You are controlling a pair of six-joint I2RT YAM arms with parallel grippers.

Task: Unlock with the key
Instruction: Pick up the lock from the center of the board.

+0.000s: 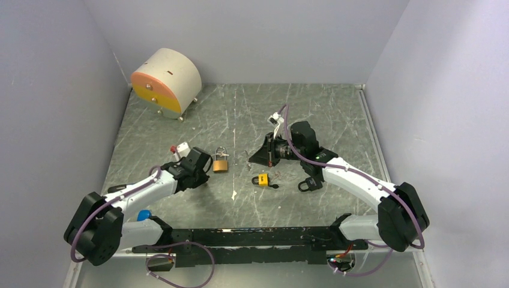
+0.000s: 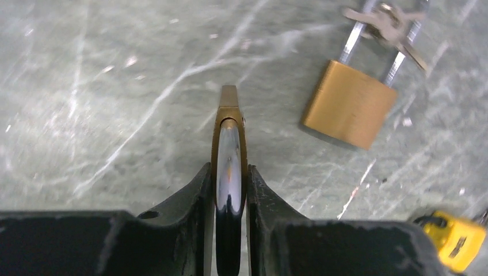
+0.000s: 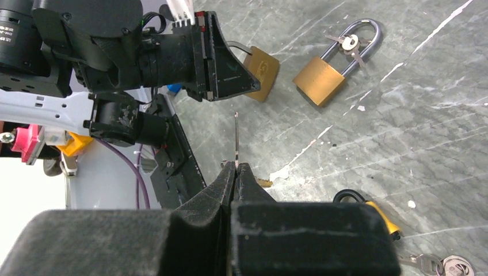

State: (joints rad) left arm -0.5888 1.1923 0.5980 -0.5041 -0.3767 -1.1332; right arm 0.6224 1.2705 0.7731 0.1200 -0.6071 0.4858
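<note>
Left of centre on the tabletop (image 1: 336,114), the left pincer (image 2: 229,172) grasps a brass padlock (image 2: 228,115) edge-on. A second brass padlock (image 2: 349,103) lies flat just to its right. Farther right, the right pincer (image 3: 236,169) is clenched on a thin key (image 3: 236,135) pointing toward the left pincer.

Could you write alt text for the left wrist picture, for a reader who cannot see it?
The left gripper clamps a brass padlock, seen edge-on, between its two black fingers. On the grey table beyond, a second brass padlock with keys on its shackle lies flat at the upper right, and a yellow padlock shows in the lower right corner.
</note>
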